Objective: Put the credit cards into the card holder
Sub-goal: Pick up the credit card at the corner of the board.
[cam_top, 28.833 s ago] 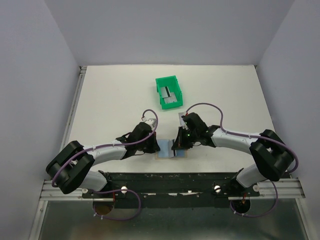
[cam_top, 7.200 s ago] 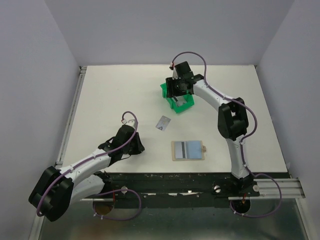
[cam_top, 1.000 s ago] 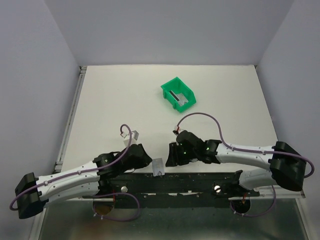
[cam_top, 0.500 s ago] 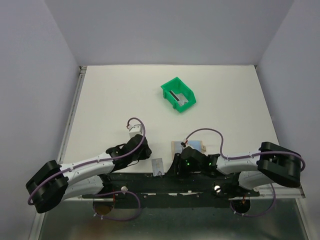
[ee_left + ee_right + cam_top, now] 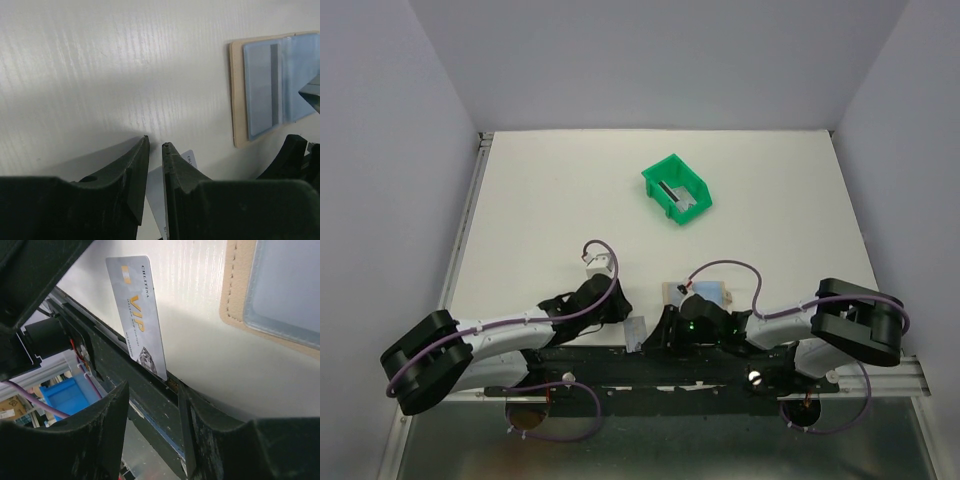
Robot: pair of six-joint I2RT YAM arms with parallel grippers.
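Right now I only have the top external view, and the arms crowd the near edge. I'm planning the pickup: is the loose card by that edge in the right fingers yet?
Observer: Not yet. In the right wrist view the credit card lies flat on the table, just ahead of the open right fingers.
Operator: Is the holder ready to take it?
Observer: In the left wrist view the card holder lies open flat, a dark-striped card already in its pocket.

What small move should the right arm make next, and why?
Probably ease the right gripper forward until its open jaws straddle the corner of the credit card that overhangs the near edge of the table. The card lies flat, so that corner looks the only graspable part; the card holder lies open beside it.
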